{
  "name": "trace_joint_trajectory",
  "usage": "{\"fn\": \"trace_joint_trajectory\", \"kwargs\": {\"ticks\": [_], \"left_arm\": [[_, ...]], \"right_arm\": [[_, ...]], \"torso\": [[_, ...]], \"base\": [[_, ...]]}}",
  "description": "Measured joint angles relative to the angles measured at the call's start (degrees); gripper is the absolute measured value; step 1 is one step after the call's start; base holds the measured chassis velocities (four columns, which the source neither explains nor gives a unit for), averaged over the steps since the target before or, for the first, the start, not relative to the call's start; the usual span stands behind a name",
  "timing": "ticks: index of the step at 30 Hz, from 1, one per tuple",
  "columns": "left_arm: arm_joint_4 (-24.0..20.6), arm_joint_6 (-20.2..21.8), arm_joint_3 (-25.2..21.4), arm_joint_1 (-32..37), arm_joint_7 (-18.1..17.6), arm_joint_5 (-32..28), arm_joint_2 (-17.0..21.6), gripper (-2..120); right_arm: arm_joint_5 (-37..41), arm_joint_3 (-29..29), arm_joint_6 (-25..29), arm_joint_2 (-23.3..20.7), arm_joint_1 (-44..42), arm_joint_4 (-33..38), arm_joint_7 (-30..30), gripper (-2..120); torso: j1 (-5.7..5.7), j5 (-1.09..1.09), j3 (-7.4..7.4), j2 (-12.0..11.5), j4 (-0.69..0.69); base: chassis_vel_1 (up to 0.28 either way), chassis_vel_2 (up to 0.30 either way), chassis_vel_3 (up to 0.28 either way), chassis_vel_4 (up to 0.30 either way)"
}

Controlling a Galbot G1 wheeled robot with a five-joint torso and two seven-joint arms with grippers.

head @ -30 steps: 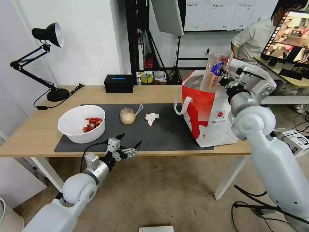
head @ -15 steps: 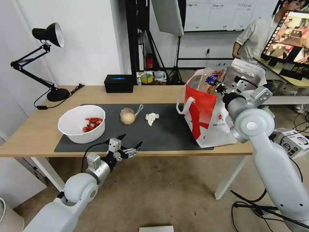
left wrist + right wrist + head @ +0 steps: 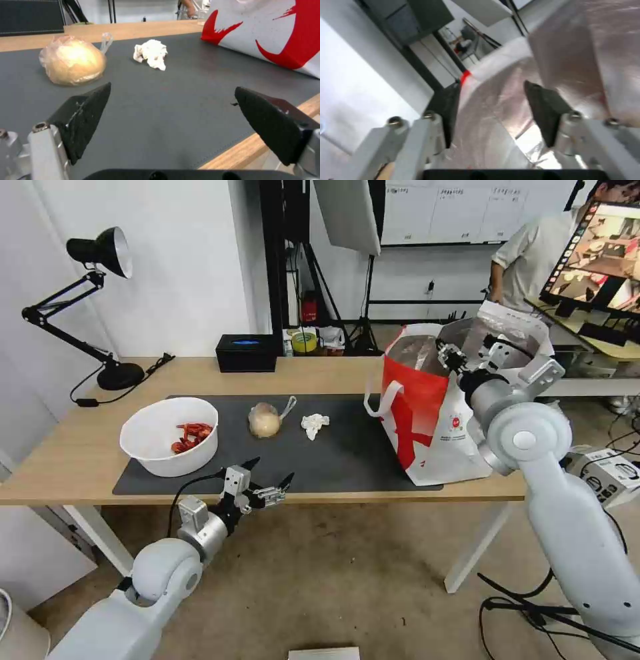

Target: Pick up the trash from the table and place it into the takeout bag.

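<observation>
Trash left on the table (image 3: 200, 373) lies nearer the left gripper (image 3: 267, 477) than the right one, and that relation decides the coming pick. The left gripper hangs at the near edge of the dark mat (image 3: 347, 460), its fingers (image 3: 85, 117) spread wide with nothing between them. Straight ahead of it and slightly to its left sits the knotted clear bag of beige lump (image 3: 71, 62), its knotted tail pointing away toward the far edge; the crumpled white tissue (image 3: 150, 53) lies just beyond, ahead and a little right of the bag, the two apart from each other. Farther off to the gripper's left stands the white round bowl with red crayfish shells (image 3: 170, 435), also on the mat. The takeout bag (image 3: 433, 420) stands upright well to the right of that gripper. Over its open mouth is the right gripper (image 3: 448, 355), jaws parted and empty, with the silver foil lining (image 3: 580, 50) directly ahead of it. From here the right gripper would have to cross the whole bag to reach the tissue, whereas the left need only go forward, so the left arm looks better placed for either small piece.
</observation>
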Motion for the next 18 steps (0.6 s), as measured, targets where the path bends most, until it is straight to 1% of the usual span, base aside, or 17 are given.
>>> {"fn": "trace_joint_trajectory", "kwargs": {"ticks": [2,3,5,6,8,9,12,13,14,16,17,18], "left_arm": [[-0.12,-0.01,-0.19,0.00,0.00,-0.03,0.03,100],[-0.12,-0.01,-0.19,0.00,0.00,-0.03,0.03,100],[-0.35,-0.03,-0.52,0.02,0.00,-0.14,0.10,100],[-0.35,-0.03,-0.52,0.02,0.00,-0.14,0.10,100],[-0.52,-0.08,-0.92,0.13,0.00,-0.18,0.25,100],[-0.52,-0.08,-0.92,0.13,0.00,-0.18,0.25,100],[-0.71,-0.37,-1.38,0.46,0.00,-0.31,0.36,100],[-0.71,-0.37,-1.38,0.46,0.00,-0.31,0.36,100],[-0.71,-0.71,-1.38,0.49,0.01,-0.64,0.35,100],[-0.53,-1.45,-1.13,0.15,-0.04,-1.18,0.35,100],[-0.53,-1.45,-1.13,0.15,-0.04,-1.18,0.35,100],[-0.48,-1.70,-1.12,0.08,-0.07,-1.27,0.35,100]], "right_arm": [[-0.03,0.03,0.21,-0.38,0.00,0.55,-2.18,63],[-0.03,0.03,0.21,-0.38,0.00,0.55,-2.18,63],[-0.72,0.03,0.64,-0.87,0.04,1.26,-5.16,72],[-0.72,0.03,0.64,-0.87,0.04,1.26,-5.16,72],[-3.98,-0.47,1.29,-1.80,-0.53,2.68,-9.75,84],[-3.98,-0.47,1.29,-1.80,-0.53,2.68,-9.75,84],[-13.20,-1.54,1.93,-3.92,-3.41,4.95,-19.02,97],[-13.20,-1.54,1.93,-3.92,-3.41,4.95,-19.02,97],[-16.60,-1.67,2.11,-4.85,-4.89,5.96,-22.39,99],[-21.17,-1.32,2.37,-6.72,-8.41,9.00,-26.92,100],[-21.17,-1.32,2.37,-6.72,-8.41,9.00,-26.92,100],[-22.94,-0.96,2.58,-7.69,-10.44,10.55,-28.63,100]], "torso": [[0.00,0.00,0.00,0.00,0.00],[0.00,0.00,0.00,0.00,0.00],[0.00,0.00,0.00,0.00,0.00],[0.00,0.00,0.00,0.00,0.00],[0.00,0.00,0.00,0.00,0.00],[0.00,0.00,0.00,0.00,0.00],[0.00,0.00,0.00,0.00,0.01],[0.00,0.00,0.00,0.00,0.01],[0.00,0.00,0.00,0.00,0.01],[0.00,0.00,0.00,0.00,0.00],[0.00,0.00,0.00,0.00,0.00],[0.00,0.00,0.00,0.00,-0.01]], "base": [[0.000,0.000,0.000,0.000],[0.000,0.000,0.000,0.000],[0.000,0.000,0.000,0.000],[0.000,0.000,0.000,0.000],[0.000,0.000,0.000,0.000],[0.000,0.000,0.000,0.000],[0.000,0.000,0.000,0.000],[0.000,0.000,0.000,0.000],[0.000,0.000,0.000,0.000],[0.000,0.000,0.000,0.000],[0.000,0.000,0.000,0.000],[0.000,0.000,0.000,0.000]]}}
